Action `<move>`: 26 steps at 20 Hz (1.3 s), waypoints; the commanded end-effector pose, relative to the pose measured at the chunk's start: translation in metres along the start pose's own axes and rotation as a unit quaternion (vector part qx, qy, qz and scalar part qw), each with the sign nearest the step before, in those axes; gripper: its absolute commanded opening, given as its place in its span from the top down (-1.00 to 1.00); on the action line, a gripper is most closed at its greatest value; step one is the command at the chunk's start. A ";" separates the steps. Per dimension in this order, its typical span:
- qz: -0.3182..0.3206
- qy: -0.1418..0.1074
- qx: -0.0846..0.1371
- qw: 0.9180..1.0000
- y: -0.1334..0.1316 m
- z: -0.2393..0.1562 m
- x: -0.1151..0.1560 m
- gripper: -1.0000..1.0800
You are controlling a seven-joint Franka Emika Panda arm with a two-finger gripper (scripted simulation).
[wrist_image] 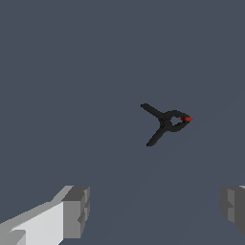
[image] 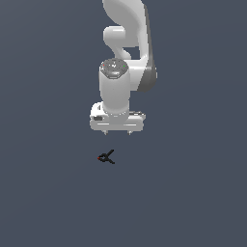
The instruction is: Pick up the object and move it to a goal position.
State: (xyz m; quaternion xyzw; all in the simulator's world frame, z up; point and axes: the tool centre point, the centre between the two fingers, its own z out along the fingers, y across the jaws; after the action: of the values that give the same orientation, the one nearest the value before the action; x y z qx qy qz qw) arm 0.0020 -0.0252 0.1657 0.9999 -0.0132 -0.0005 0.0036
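A: Start at the exterior view's left. What is there?

B: Only flat grey-blue floor (image: 43, 193). Moving toward the middle, the clamp (image: 106, 157) lies on it – a tiny black thing with thin prongs crossing, and a red tip at the end facing the exterior view's left.

A: And the arm?

B: The white arm (image: 126, 48) comes down from the top of the picture, a little to the right of the clamp. Its gripper (image: 117, 131) hangs at the lower end, pointing down at the floor, with 2 short stubs showing under the white hand.

A: Is it touching the clamp?

B: No. In that view the clamp sits below the gripper and slightly toward the left, apart from it, alone on the floor.

A: What does the wrist view add?

B: 2 grey fingers (wrist_image: 75, 211) enter from opposite edges of the picture with a wide gap of bare floor between them – the jaws are spread and hold nothing. The clamp (wrist_image: 166, 122) lies beyond the fingertips, not in the gap. Its 2 long prongs splay away from a small loop, and the red tip sits at the loop's far end.

A: Anything at the exterior view's right?

B: More grey-blue floor.
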 end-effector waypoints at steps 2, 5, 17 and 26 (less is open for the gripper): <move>0.000 0.000 0.000 1.000 0.000 0.000 0.000 -0.92; -0.008 0.006 -0.004 1.000 0.001 -0.007 0.003 -0.92; -0.014 0.017 -0.009 1.000 0.002 -0.017 0.009 -0.92; 0.056 0.014 -0.004 0.998 0.007 -0.006 0.014 -0.92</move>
State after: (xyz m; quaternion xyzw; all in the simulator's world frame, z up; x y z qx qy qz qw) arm 0.0147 -0.0311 0.1743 0.9984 -0.0537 0.0147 0.0087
